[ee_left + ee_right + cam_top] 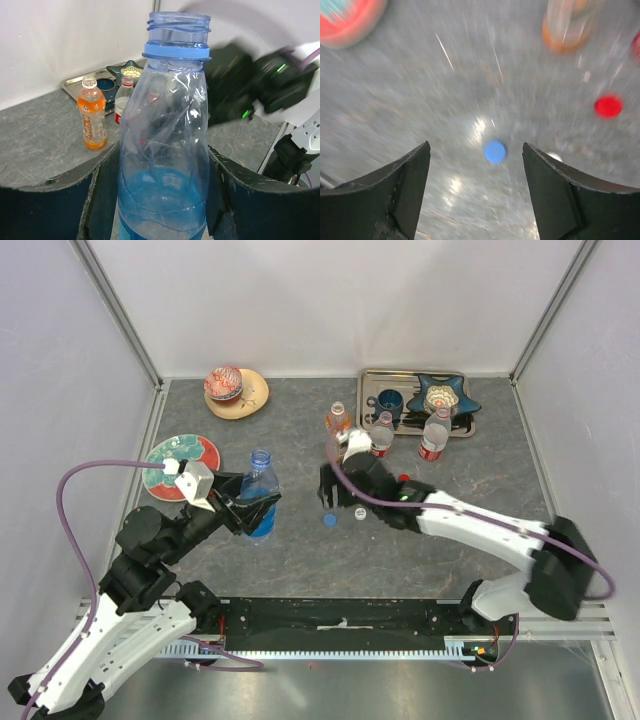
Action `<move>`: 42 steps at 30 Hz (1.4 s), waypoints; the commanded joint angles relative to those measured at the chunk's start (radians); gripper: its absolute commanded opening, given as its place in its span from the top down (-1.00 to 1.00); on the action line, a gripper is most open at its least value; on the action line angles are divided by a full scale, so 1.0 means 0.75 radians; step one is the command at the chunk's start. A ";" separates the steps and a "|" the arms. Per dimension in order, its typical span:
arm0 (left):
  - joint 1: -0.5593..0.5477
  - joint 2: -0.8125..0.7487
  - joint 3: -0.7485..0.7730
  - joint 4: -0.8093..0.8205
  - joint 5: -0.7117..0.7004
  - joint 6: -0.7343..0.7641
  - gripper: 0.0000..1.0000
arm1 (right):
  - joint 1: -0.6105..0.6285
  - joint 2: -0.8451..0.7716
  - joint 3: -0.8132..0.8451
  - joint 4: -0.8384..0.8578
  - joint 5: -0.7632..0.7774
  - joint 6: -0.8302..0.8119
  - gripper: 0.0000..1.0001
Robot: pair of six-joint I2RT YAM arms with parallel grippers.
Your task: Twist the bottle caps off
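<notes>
My left gripper is shut on the blue-tinted bottle and holds it upright; in the left wrist view the bottle stands between both fingers with its neck open and no cap on it. My right gripper is open and empty well above the table. A blue cap and a white cap lie below it; the right wrist view, which is blurred, shows the blue cap between the fingers. A red cap lies further off. The orange bottle and two clear red-labelled bottles stand behind.
A metal tray at the back right holds a blue cup and a blue star-shaped bowl. A red and teal plate lies at the left. A wooden dish with a patterned bowl stands at the back.
</notes>
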State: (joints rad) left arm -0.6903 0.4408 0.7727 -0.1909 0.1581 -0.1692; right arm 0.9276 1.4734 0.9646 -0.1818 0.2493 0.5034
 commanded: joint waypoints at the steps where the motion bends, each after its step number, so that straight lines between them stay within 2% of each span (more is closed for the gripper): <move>1: 0.004 0.022 0.039 0.034 -0.025 0.042 -0.29 | -0.001 -0.316 0.276 -0.136 0.222 -0.045 -0.64; 4: 0.004 0.081 0.035 0.068 -0.008 0.025 -0.32 | -0.003 -0.436 0.407 -0.224 0.249 -0.109 -0.64; 6: 0.004 0.128 0.021 0.105 0.004 0.019 -0.38 | -0.001 -0.531 0.432 -0.220 0.179 -0.141 -0.64; 8: 0.004 0.252 0.047 0.111 0.051 0.021 -0.38 | -0.001 -0.596 0.460 -0.181 0.020 -0.154 -0.64; 9: 0.004 0.304 0.064 0.115 0.154 0.023 -0.39 | -0.001 -0.604 0.479 -0.175 -0.035 -0.140 -0.65; 13: 0.002 0.496 0.144 0.150 0.380 0.009 -0.38 | -0.001 -0.547 0.559 -0.185 -0.307 -0.098 -0.72; 17: -0.002 0.582 0.189 0.177 0.448 -0.003 -0.38 | -0.001 -0.521 0.536 -0.181 -0.320 -0.094 -0.73; 24: -0.012 0.594 0.193 0.199 0.476 -0.020 -0.37 | -0.001 -0.459 0.495 -0.169 -0.328 -0.082 -0.67; 28: -0.016 0.588 0.185 0.199 0.474 -0.016 -0.37 | -0.001 -0.437 0.471 -0.134 -0.388 -0.070 -0.59; 40: -0.018 0.568 0.162 0.210 0.480 -0.010 -0.37 | -0.001 -0.427 0.416 -0.062 -0.435 -0.043 -0.13; 42: -0.018 0.564 0.158 0.208 0.487 -0.008 -0.38 | -0.001 -0.435 0.401 -0.050 -0.433 -0.043 0.07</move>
State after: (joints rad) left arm -0.6983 0.8879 0.8780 -0.0872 0.4850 -0.1703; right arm 0.9257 1.1587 1.2881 -0.2741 -0.0666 0.4671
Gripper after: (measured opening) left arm 0.689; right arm 0.567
